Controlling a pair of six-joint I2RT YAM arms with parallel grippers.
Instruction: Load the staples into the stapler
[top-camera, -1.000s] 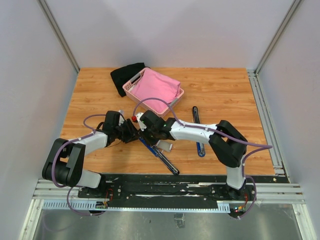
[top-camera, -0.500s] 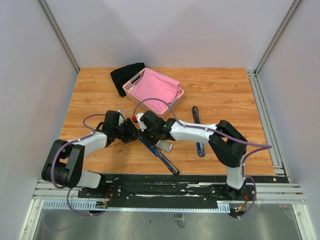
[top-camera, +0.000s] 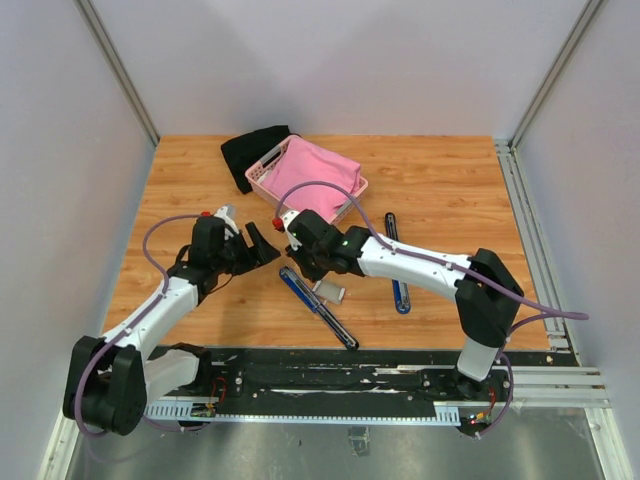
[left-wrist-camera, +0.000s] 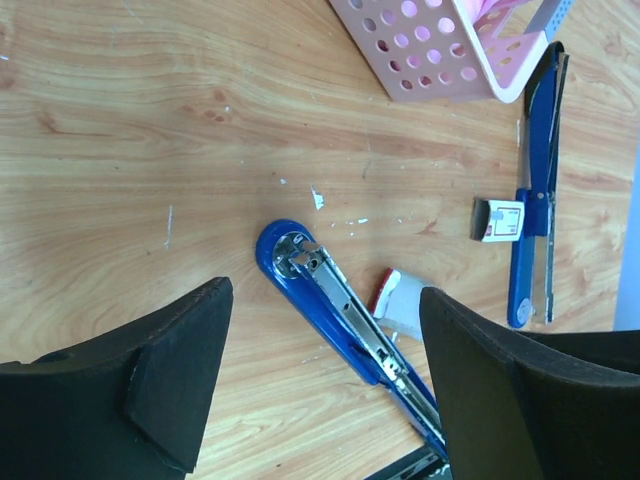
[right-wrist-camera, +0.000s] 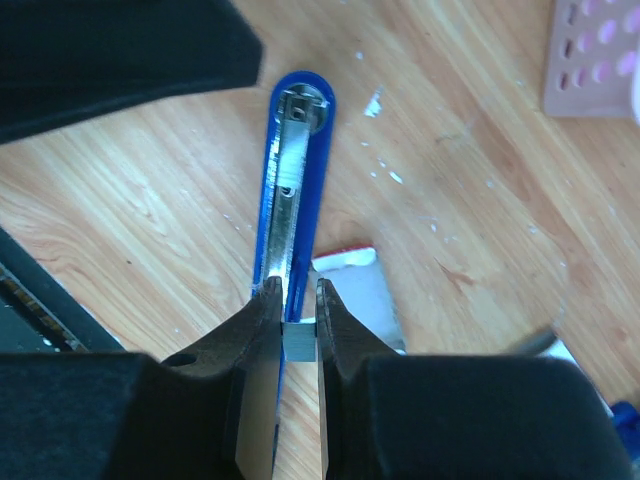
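Note:
The blue stapler (top-camera: 316, 306) lies opened flat on the table, its metal channel facing up (left-wrist-camera: 340, 300) (right-wrist-camera: 291, 190). My right gripper (top-camera: 300, 262) (right-wrist-camera: 296, 300) is shut on the staples (right-wrist-camera: 300, 341), a small silvery-grey block, and holds them well above the stapler. The white carton with a red edge (right-wrist-camera: 357, 290) (left-wrist-camera: 403, 303) (top-camera: 331, 292) lies beside the stapler. My left gripper (top-camera: 262, 245) (left-wrist-camera: 325, 400) is open and empty, left of the stapler's rounded end and above the table.
A second blue stapler (top-camera: 395, 262) (left-wrist-camera: 535, 180) lies to the right, with a small white box with red print (left-wrist-camera: 498, 220) against it. A pink basket (top-camera: 262, 170) with a pink cloth stands behind, and a black cloth (top-camera: 250, 150) lies beside it.
My left gripper has drawn back to the left, away from the stapler's end. My right gripper has lifted up and away from the stapler, still holding the staples.

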